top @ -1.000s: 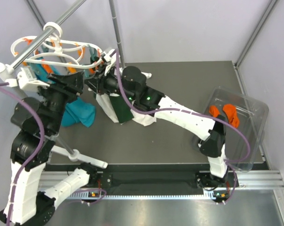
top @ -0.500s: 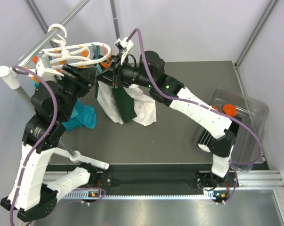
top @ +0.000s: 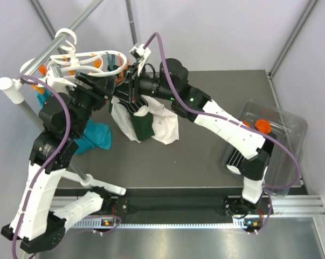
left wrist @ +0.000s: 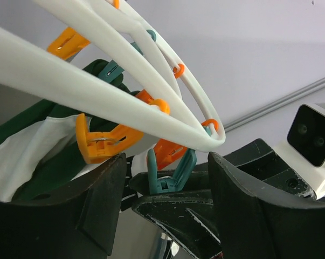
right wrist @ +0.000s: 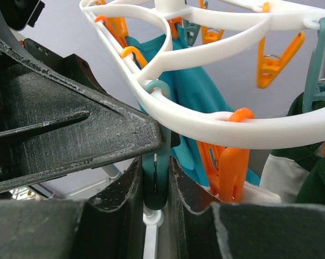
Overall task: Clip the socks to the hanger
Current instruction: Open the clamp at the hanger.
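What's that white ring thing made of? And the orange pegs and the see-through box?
The hanger looks like smooth, slightly glossy white plastic: moulded curves with a soft shine. The orange pegs look like plastic too; some show a small metal-looking spring. The see-through box seems to be clear hard plastic: the table shows through its walls.

Right jaws seemingly pinching teal clip point(right wrist: 155, 186), white hanger point(right wrist: 205, 123) above

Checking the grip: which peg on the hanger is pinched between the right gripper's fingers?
The teal peg, pinched in the right gripper. The orange pegs beside it hang free.
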Motion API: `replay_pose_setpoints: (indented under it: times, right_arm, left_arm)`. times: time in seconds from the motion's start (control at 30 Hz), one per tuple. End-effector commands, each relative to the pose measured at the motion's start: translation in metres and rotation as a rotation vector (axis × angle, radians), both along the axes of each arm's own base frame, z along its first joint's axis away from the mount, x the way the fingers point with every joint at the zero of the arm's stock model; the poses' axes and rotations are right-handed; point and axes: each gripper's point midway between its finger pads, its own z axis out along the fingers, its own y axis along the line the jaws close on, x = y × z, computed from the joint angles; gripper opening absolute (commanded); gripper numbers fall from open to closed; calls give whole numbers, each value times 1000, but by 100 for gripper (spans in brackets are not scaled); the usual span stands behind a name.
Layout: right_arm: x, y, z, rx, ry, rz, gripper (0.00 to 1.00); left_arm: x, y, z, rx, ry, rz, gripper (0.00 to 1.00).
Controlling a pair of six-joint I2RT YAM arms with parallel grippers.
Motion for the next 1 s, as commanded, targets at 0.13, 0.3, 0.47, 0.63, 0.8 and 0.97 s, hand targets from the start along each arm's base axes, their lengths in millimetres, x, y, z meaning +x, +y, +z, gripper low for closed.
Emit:
replay_pose_setpoints:
  times: [0.13,0.3,0.47,0.63,0.8,0.97]
  right_arm:
    - [-20,-20,42,66,-55,41,0]
    - [-20,-21,43,62,-62,38,0]
    - [-19,-22,45,57,-69,28,5]
    - [-10,-42,36,-7,-45,-73,50]
    - [-1,-113,22,-81,8,-321,61]
    - [12,-236,-39,-275,105,-637,58]
  left_arm:
    - [13,0,21,22,-97,27,60]
    - [14,-3,22,28,-122,11,39]
    - [14,-3,22,62,-120,11,15]
    - [14,2,19,68,-100,33,0]
    - [15,10,14,77,-62,75,0]
    - [11,17,14,80,-57,102,0]
